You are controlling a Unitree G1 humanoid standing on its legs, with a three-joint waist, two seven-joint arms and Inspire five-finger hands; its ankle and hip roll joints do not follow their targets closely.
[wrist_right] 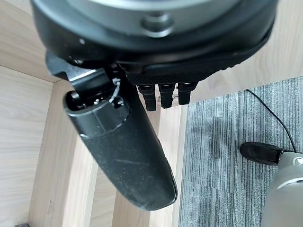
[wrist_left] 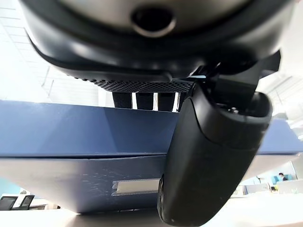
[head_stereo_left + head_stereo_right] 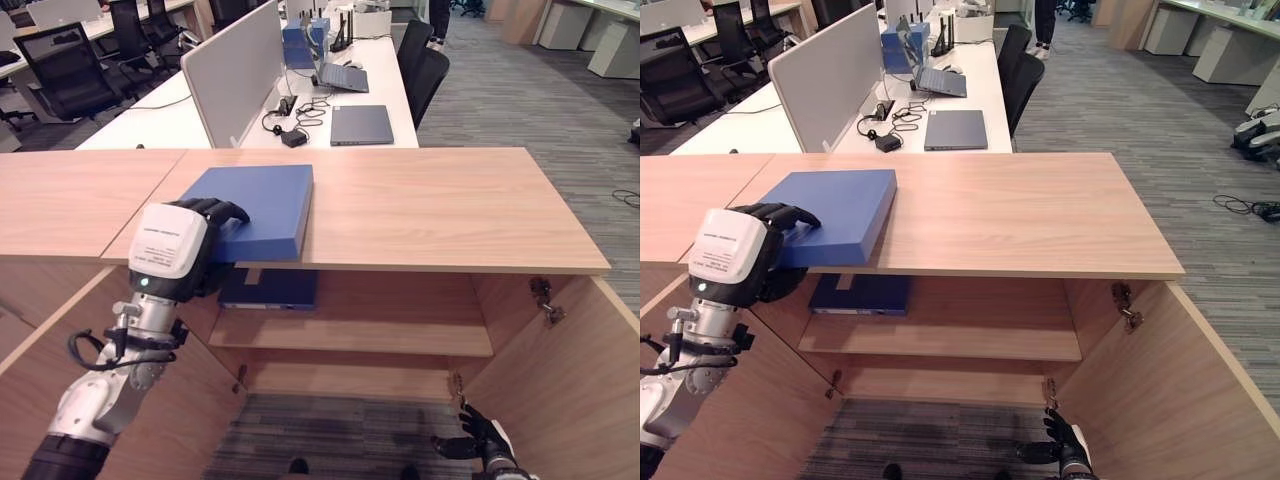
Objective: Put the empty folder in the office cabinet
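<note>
left hand point(image 3: 190, 235): fingers grasping blue folder point(image 3: 262, 205) | right hand point(image 3: 483, 437): low, fingers released

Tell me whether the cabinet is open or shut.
Open: the cabinet has both doors swung out, shelves exposed, another folder lying inside.

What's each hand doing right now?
Left hand: shut on the blue folder at its near edge on the cabinet top, fingers over it, thumb under.
Right hand: open, holding nothing, low by the open cabinet's right door.
</note>
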